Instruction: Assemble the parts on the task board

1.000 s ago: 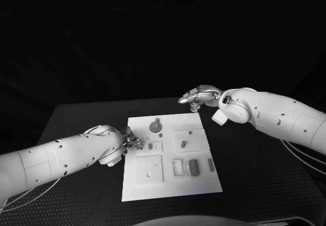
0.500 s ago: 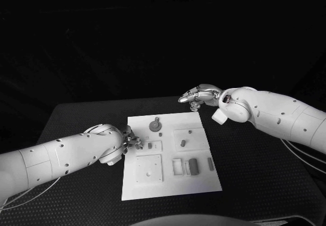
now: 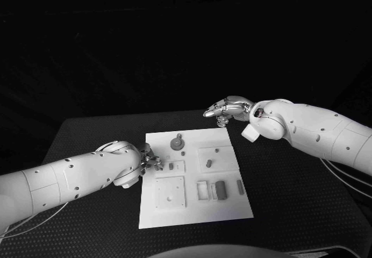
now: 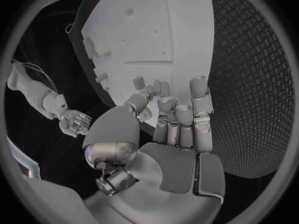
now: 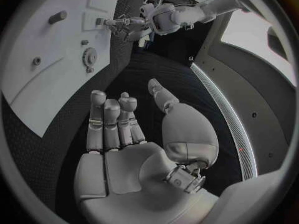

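The table (image 3: 93, 134) is black and textured, and the white board (image 3: 194, 215) lies in its middle, long side running near to far. The left arm (image 3: 62, 180) comes in from the left, low over the table, and the right arm (image 3: 310, 129) from the right, higher up.

The left hand (image 3: 147, 161) sits at the board's left edge, about halfway along it. In the left wrist view its fingers (image 4: 181, 119) are half curled over the board edge with gaps between them, and nothing is plainly held; the thumb tip lies close to a small part at the edge, but contact cannot be told.

The right hand (image 3: 226, 111) hovers just beyond the board's far right corner, over the table. In the right wrist view its fingers (image 5: 112, 117) are loosely bent and apart, the palm empty.

On the board, a square plate (image 3: 170, 193) lies near left. A round gear (image 3: 177, 143) stands at the far middle. A dark block (image 3: 221, 190) sits in a slot near right, with a thin bar (image 3: 240, 187) just right of it. A short peg (image 3: 209, 163) lies right of centre, beyond the block.
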You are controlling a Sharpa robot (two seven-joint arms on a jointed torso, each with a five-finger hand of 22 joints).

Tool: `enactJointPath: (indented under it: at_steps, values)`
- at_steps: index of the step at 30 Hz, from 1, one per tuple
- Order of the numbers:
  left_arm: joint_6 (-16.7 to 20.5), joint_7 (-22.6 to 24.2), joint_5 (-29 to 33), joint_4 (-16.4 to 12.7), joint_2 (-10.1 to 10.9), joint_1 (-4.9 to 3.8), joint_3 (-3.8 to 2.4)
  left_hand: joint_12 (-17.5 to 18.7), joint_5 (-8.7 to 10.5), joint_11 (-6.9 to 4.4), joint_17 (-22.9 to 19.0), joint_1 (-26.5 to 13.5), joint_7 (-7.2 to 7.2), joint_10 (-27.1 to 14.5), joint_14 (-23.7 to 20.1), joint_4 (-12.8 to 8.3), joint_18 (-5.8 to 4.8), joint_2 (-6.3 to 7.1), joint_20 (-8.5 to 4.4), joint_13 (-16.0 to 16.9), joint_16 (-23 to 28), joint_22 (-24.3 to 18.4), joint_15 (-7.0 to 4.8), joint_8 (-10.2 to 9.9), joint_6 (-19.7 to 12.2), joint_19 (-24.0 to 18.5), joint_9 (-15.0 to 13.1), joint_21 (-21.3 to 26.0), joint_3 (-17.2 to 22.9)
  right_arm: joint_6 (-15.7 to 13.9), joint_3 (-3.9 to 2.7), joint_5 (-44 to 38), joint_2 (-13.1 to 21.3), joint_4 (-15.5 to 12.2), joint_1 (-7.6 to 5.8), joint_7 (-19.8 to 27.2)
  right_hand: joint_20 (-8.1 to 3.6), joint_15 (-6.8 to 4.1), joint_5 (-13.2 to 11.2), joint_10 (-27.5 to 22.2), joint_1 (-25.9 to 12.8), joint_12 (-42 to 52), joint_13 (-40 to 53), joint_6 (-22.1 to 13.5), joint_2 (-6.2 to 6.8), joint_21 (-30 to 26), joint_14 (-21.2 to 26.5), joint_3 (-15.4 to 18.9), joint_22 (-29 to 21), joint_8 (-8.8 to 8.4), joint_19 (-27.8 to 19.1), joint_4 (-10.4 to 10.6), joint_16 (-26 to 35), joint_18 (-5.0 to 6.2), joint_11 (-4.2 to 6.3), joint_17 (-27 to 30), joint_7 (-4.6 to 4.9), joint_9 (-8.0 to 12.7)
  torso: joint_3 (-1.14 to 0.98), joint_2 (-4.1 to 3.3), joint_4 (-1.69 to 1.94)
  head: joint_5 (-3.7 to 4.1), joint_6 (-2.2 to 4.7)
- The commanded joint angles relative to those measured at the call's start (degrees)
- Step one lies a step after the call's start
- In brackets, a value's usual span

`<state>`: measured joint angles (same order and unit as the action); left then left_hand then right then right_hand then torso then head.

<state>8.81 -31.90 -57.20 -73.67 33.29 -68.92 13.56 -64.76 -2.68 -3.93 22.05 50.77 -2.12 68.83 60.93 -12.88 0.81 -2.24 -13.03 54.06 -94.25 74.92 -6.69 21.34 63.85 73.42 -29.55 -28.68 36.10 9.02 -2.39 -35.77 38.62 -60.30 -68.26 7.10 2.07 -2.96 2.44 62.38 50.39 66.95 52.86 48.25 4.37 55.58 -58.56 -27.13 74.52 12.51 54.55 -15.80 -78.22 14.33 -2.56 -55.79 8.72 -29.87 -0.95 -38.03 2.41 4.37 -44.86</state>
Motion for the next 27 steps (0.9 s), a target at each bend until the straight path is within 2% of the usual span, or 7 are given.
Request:
enactJointPath:
  at_steps: [1,4,8,18,27]
  values:
    - [-1.2,-0.7,-1.0,0.1,0.0,0.1,0.1,0.4,-0.32,-0.35,0.1,0.0,-0.05,0.1,3.2,-1.2,-0.12,0.16,-2.65,0.1,0.4,1.4,-3.72,0.0,0.4,2.3,-0.1,-0.3,1.4,0.7,-0.01,-0.2,0.0,-0.1,0.04,0.3,0.06,-0.44,0.3,-0.3,-0.5,0.4,-0.1,0.0,0.03,-0.2,-0.1,-0.2,0.0,-0.28,0.0,0.0,-0.4,0.67,-0.08,0.1,0.45,0.1,-0.01,-0.02,0.0,-0.01,-0.01]
    - [-1.1,-0.6,-1.0,0.1,-0.1,0.1,0.1,0.6,-0.29,-0.31,0.3,-0.5,-0.08,0.2,3.2,-0.9,-0.14,0.85,-2.62,0.2,0.5,1.3,-3.68,0.0,0.4,2.2,-0.2,-0.5,0.9,0.7,-0.01,-0.2,0.0,-0.1,0.04,0.3,0.06,-0.44,0.3,-0.3,-0.5,0.4,-0.1,0.0,0.03,-0.2,-0.1,-0.2,0.0,-0.28,0.0,0.0,-0.4,0.67,-0.08,0.1,0.45,0.1,0.0,-0.03,0.01,-0.02,-0.06]
    - [-1.0,-0.5,-1.0,0.1,-0.1,0.1,0.1,0.9,-0.22,-0.29,0.6,-1.8,-0.07,0.3,3.2,0.0,-0.13,3.02,-2.61,0.3,0.8,1.3,-3.66,0.0,0.4,2.1,-0.3,-0.6,-0.3,0.7,-0.01,-0.2,0.0,-0.1,0.04,0.3,0.06,-0.44,0.3,-0.3,-0.5,0.4,-0.1,0.0,0.03,-0.2,-0.1,-0.3,0.0,-0.28,0.0,0.0,-0.4,0.67,-0.08,0.1,0.45,0.1,-0.01,-0.03,-0.01,-0.04,-0.08]
    - [-0.8,-0.4,-0.6,0.4,-0.2,0.1,0.1,1.5,-0.24,-0.44,1.4,-5.0,0.05,0.5,3.2,1.8,0.1,5.99,-2.71,0.8,1.4,1.2,-3.79,0.0,0.3,1.7,-0.6,-0.8,-4.1,0.7,-0.01,-0.2,-0.1,-0.1,0.04,0.3,0.06,-0.44,0.3,-0.4,-0.5,0.4,-0.1,0.0,0.03,-0.2,-0.1,-0.3,0.0,-0.28,0.0,0.0,-0.4,0.67,-0.08,0.1,0.44,0.1,0.01,-0.01,-0.02,0.03,-0.18]
    - [-0.8,-0.2,-0.5,0.4,-0.3,0.1,0.1,1.9,-0.26,-0.5,2.0,-6.3,0.11,0.6,3.2,2.3,0.25,7.1,-2.75,1.1,1.7,1.2,-3.86,0.0,0.2,1.4,-0.7,-0.8,-6.2,0.6,-0.01,-0.2,0.0,-0.1,0.04,0.2,0.05,-0.44,0.3,-0.4,-0.5,0.4,-0.1,0.0,0.04,-0.2,-0.1,-0.3,0.0,-0.28,0.0,0.0,-0.4,0.67,-0.08,0.1,0.44,0.1,0.0,-0.04,-0.02,0.03,-0.22]
